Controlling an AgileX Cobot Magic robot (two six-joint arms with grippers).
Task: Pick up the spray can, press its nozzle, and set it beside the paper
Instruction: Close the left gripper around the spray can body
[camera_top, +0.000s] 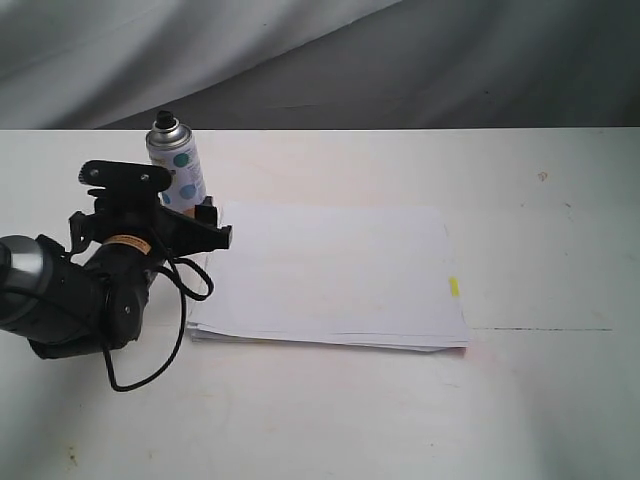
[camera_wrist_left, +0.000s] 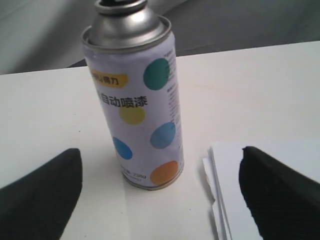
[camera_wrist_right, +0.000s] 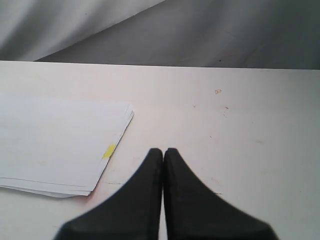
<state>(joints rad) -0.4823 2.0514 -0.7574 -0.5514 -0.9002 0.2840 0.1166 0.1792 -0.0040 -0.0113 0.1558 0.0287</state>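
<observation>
The spray can (camera_top: 177, 165) stands upright on the white table just off the far left corner of the paper (camera_top: 330, 270). Its label carries teal, blue, yellow and orange dots, and the black nozzle (camera_top: 165, 118) tops its silver dome. My left gripper (camera_top: 148, 215) sits low just in front of the can, open. In the left wrist view the spray can (camera_wrist_left: 135, 100) stands ahead of the left gripper (camera_wrist_left: 161, 154), apart from both fingers, with the nozzle (camera_wrist_left: 120, 5) cut off by the frame edge. My right gripper (camera_wrist_right: 163, 151) is shut on nothing, well away from the paper (camera_wrist_right: 55, 140).
The paper has a small yellow tab (camera_top: 454, 287) on its right edge. The white table (camera_top: 540, 400) stretches wide to the right and front. Grey cloth (camera_top: 400, 60) hangs behind the table's far edge. A black cable (camera_top: 175, 340) loops beside the left arm.
</observation>
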